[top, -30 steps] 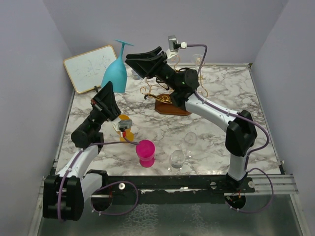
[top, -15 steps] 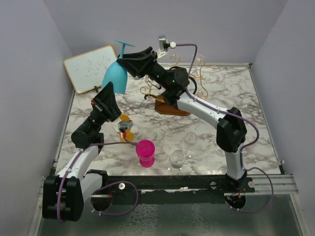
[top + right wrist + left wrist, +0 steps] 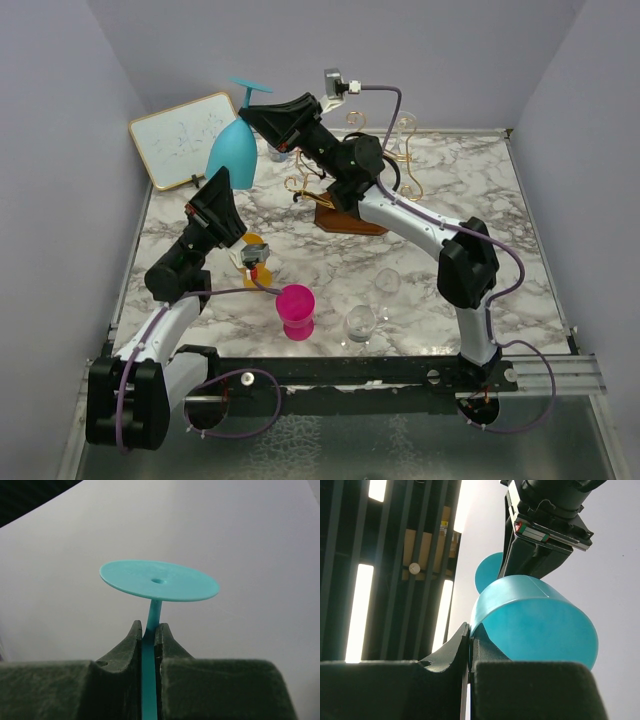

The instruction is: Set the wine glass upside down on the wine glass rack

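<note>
1. Hanging bowl-down in the air over the far left of the bench, the teal glass sits left of the rack and apart from it.
2. The right hand is clamped on the stem, just under the foot, which faces up.
3. The left hand has its fingers together, pinching the wall of the bowl at the rim from below. Both hands hold the glass at once.
4. I judge the glass to be light, stiff and smooth, so it is likely to slip in a loose grip. Whether it is glass or plastic I cannot tell. The thin stem looks like the part most likely to snap under a sideways load.
5. The stem is the better place to hold it. The foot stops it sliding down through the fingers, and the bowl stays free. The rim pinch probably has to let go before the glass goes to the rack.
6. A pink cup stands upright near the front and seems empty. Two clear glasses stand just right of it, with nothing visible inside.
</note>
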